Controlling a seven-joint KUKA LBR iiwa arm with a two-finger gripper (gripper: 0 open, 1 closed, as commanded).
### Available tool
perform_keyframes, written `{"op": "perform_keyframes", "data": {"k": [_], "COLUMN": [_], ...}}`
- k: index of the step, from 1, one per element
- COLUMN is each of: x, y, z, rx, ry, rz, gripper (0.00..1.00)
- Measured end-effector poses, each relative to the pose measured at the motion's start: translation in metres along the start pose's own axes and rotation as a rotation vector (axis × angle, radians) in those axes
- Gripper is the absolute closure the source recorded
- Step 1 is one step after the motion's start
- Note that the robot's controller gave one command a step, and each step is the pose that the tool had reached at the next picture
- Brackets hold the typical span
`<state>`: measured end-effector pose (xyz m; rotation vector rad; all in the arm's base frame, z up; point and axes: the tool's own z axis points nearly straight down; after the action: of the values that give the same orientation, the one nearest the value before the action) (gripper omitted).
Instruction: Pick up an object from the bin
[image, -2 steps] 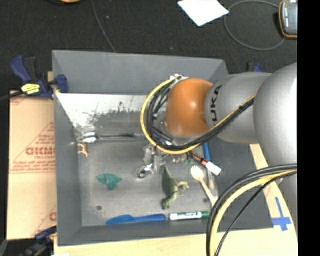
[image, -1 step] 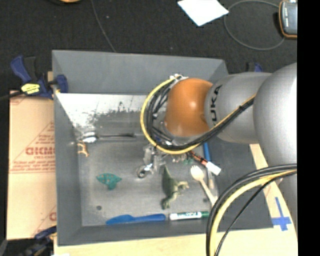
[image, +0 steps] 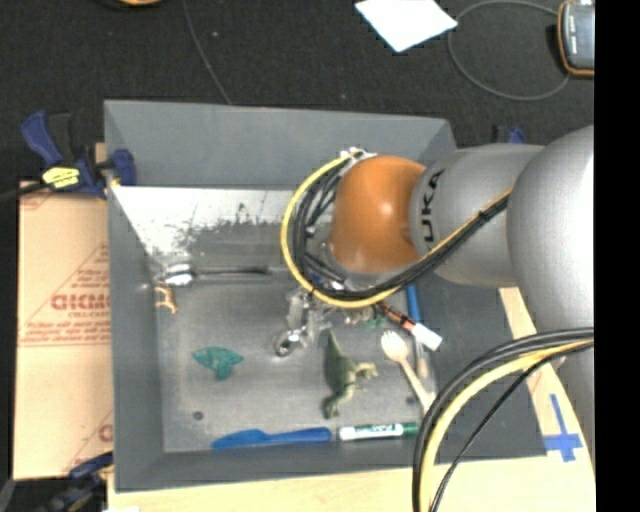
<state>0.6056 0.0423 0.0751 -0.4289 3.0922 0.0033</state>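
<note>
My gripper (image: 296, 325) hangs under the orange wrist cover, low over the bin's middle floor. A green toy dinosaur (image: 340, 382) lies just to its lower right, apart from it. A white plastic spoon (image: 402, 352) rests right of the dinosaur. A small teal crumpled piece (image: 217, 361) sits on the floor to the gripper's left. I see nothing held in the gripper.
A blue toothbrush-like stick (image: 270, 437) and a green-capped marker (image: 378, 431) lie along the front wall. A metal spoon (image: 182, 272) and a small orange hook (image: 164, 298) lie at the back left. A blue pen (image: 412, 302) leans at the right, partly under the arm.
</note>
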Motion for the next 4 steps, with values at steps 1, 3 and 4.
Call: {"op": "perform_keyframes", "data": {"k": [1,3,4], "x": [0.000,0.002,-0.002], "y": [0.000,0.000,-0.002], "z": [-0.008,-0.034,-0.071], "rx": [0.000,-0.001,0.002], "ry": [-0.003,0.006,-0.005], "rz": [0.002,0.004,0.007], "gripper": [1.00,1.00,1.00]}}
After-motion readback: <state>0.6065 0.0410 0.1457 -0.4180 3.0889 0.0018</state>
